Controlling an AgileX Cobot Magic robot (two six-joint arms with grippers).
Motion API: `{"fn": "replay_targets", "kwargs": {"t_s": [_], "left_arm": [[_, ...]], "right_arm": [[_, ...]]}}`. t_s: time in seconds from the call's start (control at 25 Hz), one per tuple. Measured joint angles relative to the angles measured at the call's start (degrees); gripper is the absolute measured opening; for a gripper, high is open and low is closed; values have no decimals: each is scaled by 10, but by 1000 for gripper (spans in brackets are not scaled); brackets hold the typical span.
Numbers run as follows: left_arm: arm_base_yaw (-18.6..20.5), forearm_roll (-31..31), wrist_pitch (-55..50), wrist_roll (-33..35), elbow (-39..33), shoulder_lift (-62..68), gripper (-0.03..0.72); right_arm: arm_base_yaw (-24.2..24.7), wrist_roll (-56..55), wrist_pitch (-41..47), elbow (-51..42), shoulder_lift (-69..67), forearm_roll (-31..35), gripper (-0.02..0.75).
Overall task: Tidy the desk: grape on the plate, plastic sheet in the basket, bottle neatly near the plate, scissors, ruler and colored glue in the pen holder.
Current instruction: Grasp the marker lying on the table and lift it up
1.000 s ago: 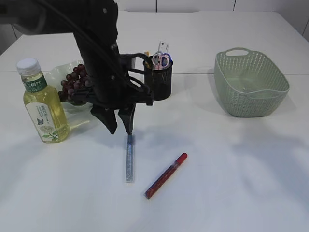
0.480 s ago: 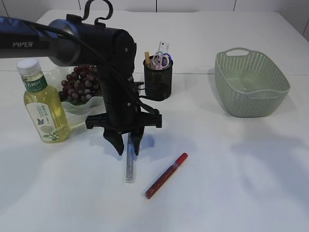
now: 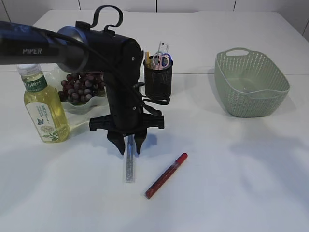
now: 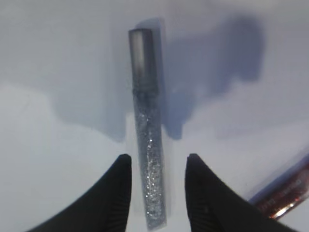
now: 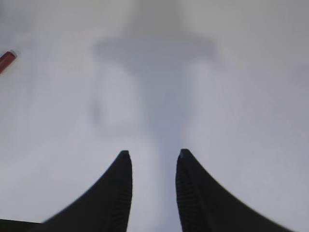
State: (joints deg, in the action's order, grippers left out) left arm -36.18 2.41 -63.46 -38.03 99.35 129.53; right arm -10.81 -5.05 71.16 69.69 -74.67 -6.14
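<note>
A silver glitter glue stick (image 4: 147, 145) lies flat on the white table, and my left gripper (image 4: 158, 162) stands open astride its lower half with a gap on each side. From outside, that gripper (image 3: 129, 151) points straight down over the stick (image 3: 129, 166). A red glue pen (image 3: 166, 175) lies just to the right. Grapes (image 3: 79, 86) rest on the plate (image 3: 84, 107), beside the bottle (image 3: 42, 104). Scissors (image 3: 161, 59) and ruler (image 3: 164, 48) stand in the pen holder (image 3: 158, 79). My right gripper (image 5: 153, 154) is open above bare table. I cannot make out the plastic sheet.
A green basket (image 3: 251, 82) stands at the right rear. The left arm's black body rises between the plate and the pen holder. The red pen's tip (image 5: 6, 59) shows at the left edge of the right wrist view.
The left arm has swung forward and down, bringing its open fingers from the stick's far end to either side of the stick. The glue sticks have not moved.
</note>
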Motion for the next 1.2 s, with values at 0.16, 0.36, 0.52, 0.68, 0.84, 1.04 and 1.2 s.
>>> {"fn": "replay_targets", "kwargs": {"t_s": [0.16, 0.36, 0.52, 0.68, 0.84, 1.04, 1.2], "left_arm": [[0, 0, 0, -4, 0, 16, 277], [0, 0, 3, -5, 0, 28, 278], [0, 0, 4, -5, 0, 35, 278], [0, 0, 7, -5, 0, 36, 277], [0, 0, 7, -1, 2, 39, 277], [0, 0, 7, 4, 3, 39, 192], [0, -4, 4, 11, 4, 39, 69]], "right_arm": [[0, 0, 0, 0, 0, 0, 260], [0, 0, 0, 0, 0, 0, 260], [0, 0, 0, 0, 0, 0, 260], [0, 0, 0, 0, 0, 0, 260], [0, 0, 0, 0, 0, 0, 260], [0, 0, 0, 0, 0, 0, 260], [0, 0, 0, 0, 0, 0, 260]]}}
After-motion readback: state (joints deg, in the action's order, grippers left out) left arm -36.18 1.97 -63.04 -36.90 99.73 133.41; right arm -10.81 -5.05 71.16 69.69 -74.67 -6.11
